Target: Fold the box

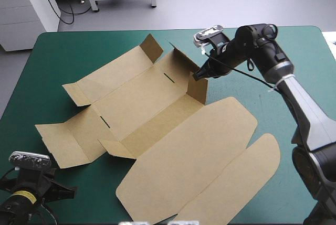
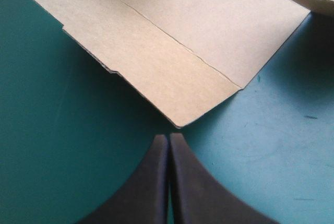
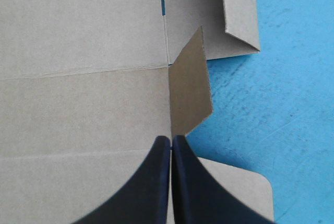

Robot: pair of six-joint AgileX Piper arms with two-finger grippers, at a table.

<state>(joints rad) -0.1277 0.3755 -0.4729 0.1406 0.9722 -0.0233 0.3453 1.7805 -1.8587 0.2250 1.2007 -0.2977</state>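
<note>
Across the middle of the teal-green table (image 1: 63, 52) the brown box (image 1: 184, 146) lies mostly flat, only a few far flaps raised, so nearly all folding remains; right gripper (image 3: 171, 138), closed, hovers above one upright flap (image 3: 190, 98), left gripper (image 2: 169, 136), closed, sits off its near-left corner.

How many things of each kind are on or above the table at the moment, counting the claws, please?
Brown box: 1
Black claws: 2 (left claw, right claw)
Total: 3
</note>
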